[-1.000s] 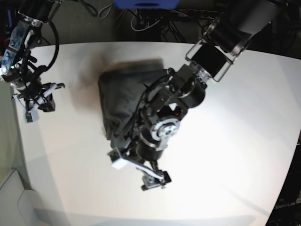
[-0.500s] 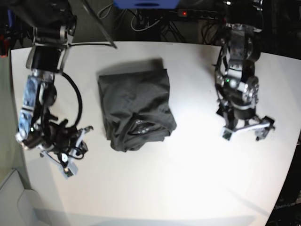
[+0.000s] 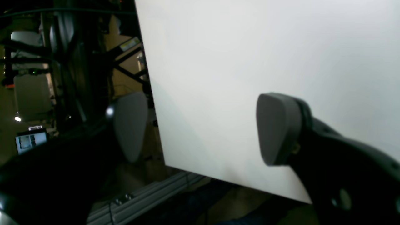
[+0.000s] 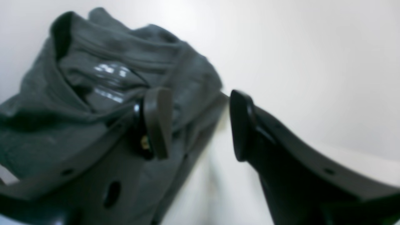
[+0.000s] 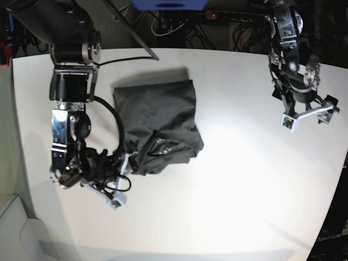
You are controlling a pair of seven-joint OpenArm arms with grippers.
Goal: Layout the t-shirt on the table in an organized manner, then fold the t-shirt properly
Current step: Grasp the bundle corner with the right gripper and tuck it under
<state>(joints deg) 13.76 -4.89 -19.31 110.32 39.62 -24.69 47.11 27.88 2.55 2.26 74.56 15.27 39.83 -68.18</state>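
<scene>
The t-shirt [image 5: 156, 122] lay bunched mid-worktop [image 5: 244, 179]. The right pincer [image 4: 200, 125], spread and empty, straddled its near edge; it should pinch one layer only. The left pincer [image 5: 307, 117] hung spread, far right.

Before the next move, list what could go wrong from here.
1. The right hand is open at the near edge of the t-shirt, one finger over cloth, one over bare table. Closing may pinch several stacked layers, dragging the whole bundle.
2. The t-shirt is a bunched, partly folded heap, not laid flat; folding now would lock in wrinkles.
3. The left hand hangs open far off near the table's edge, so nothing pins the cloth if it slides.
</scene>
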